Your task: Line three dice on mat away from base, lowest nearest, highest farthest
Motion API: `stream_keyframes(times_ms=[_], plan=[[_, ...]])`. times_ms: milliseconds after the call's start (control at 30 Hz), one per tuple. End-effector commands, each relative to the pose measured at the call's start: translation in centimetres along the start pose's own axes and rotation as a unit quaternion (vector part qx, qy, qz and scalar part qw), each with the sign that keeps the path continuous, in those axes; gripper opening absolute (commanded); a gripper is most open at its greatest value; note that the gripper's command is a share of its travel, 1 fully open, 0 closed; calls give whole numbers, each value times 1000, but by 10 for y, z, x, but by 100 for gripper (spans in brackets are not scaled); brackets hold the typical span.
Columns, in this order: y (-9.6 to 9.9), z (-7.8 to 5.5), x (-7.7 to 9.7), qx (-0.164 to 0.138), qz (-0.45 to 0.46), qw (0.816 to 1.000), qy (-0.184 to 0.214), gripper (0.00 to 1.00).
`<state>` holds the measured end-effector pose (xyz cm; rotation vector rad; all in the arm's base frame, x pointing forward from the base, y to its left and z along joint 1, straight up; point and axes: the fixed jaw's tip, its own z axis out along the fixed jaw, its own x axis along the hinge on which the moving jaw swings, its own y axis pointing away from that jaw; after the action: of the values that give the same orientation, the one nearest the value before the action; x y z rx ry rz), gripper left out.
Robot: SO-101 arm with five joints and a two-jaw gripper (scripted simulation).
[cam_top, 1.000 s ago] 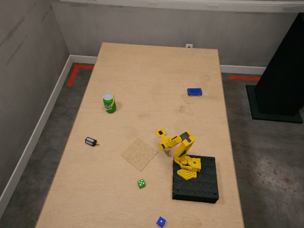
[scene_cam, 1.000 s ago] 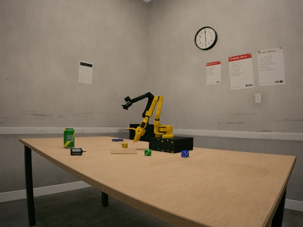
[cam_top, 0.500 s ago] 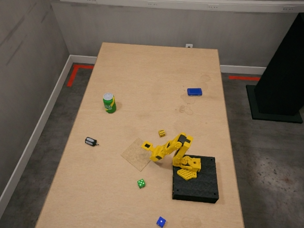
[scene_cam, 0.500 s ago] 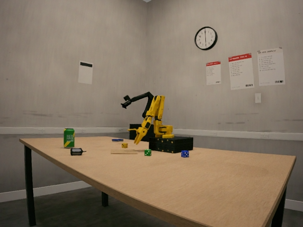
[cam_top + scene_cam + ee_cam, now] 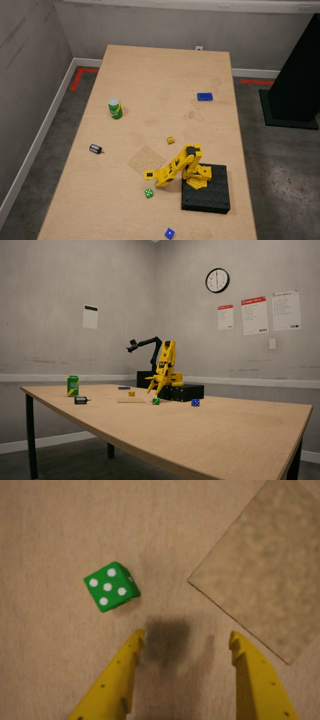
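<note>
My gripper (image 5: pixel 152 393) (image 5: pixel 187 636) is open and empty, held above the table between the green die and the base. The green die (image 5: pixel 148 193) (image 5: pixel 156 401) (image 5: pixel 109 587) lies flat off the mat, five up, ahead and left of the fingertips in the wrist view. The yellow die (image 5: pixel 170 140) (image 5: pixel 131 393) shows six and sits flat beyond the mat's right side in the top view. The blue die (image 5: pixel 169 233) (image 5: pixel 195 402) shows one and sits flat near that view's bottom edge. The square tan mat (image 5: pixel 146 157) (image 5: pixel 130 400) (image 5: pixel 270 570) bears no die; the arm hides its near corner in the top view.
The black base block (image 5: pixel 206 198) (image 5: pixel 180 392) carries the arm. A green can (image 5: pixel 115 109) (image 5: pixel 73 385) stands at the left, with a small black-and-grey object (image 5: pixel 95 149) (image 5: pixel 80 400) nearer. A blue box (image 5: pixel 204 96) (image 5: pixel 124 388) lies farther back.
</note>
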<state>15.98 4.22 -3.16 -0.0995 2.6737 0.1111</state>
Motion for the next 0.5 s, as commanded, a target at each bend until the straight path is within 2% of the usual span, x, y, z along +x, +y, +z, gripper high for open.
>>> stream_keyframes(times_ms=[0,200,467], plan=[[13,-1,-1,-19,-32,999,-4,35],[27,-2,3,-38,-70,997,-1,35],[30,-2,5,-42,-79,996,0,35]])
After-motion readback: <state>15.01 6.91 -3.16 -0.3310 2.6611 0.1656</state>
